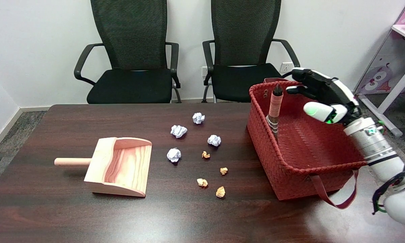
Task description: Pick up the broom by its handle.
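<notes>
**Broom upright in the woven basket**

The broom [274, 111] – pink wrapped handle, dark tip, banded lower down – leans against the left inner wall of the red woven basket [290, 179]. Just to its right, over the basket, hangs the right hand [320, 96] – fingers spread towards the handle, holding nothing. On the dark wooden table [54, 209] lie a pale wooden dustpan [121, 167] and crumpled paper balls [178, 131].

The broom [274, 111] shows only its handle; the basket [290, 175] wall hides its head.
</notes>
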{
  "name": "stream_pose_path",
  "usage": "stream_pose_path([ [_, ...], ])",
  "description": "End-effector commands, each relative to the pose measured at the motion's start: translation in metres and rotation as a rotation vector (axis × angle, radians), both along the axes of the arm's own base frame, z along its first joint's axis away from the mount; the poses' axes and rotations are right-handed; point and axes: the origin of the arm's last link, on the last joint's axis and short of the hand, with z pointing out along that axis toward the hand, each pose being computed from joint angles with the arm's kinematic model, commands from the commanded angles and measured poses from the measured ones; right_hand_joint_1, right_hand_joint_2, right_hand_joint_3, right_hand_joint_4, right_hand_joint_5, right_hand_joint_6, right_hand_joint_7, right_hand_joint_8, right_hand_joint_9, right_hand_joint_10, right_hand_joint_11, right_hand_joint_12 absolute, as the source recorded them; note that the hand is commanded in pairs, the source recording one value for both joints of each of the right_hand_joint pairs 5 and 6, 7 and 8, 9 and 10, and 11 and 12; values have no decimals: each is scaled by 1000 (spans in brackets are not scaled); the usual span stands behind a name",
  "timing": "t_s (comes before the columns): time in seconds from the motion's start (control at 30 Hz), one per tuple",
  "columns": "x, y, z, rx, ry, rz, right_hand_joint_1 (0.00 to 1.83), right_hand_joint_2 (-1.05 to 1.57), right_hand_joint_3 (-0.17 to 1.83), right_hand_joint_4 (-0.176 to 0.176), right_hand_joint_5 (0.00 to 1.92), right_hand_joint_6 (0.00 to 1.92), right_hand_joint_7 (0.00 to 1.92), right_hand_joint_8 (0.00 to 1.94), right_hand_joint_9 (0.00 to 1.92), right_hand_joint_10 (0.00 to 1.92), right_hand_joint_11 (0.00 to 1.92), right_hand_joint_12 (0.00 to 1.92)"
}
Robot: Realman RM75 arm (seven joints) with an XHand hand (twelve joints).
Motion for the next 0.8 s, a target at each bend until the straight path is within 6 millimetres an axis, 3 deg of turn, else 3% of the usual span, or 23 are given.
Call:
stream_pose_path([
  [0.03,-15,-31,-30,8,-38,-63,915,53,820,-176,228,228,228,228,217,217,479,479],
  [0.33,-13,-47,-42,29,-75,-69,912,-36,840,-176,163,163,163,163,158,158,340,340],
  [0.8,-26,-50,-58,51,-162,-99,909,8,759,-176,108,108,108,108,161,161,301,301],
])
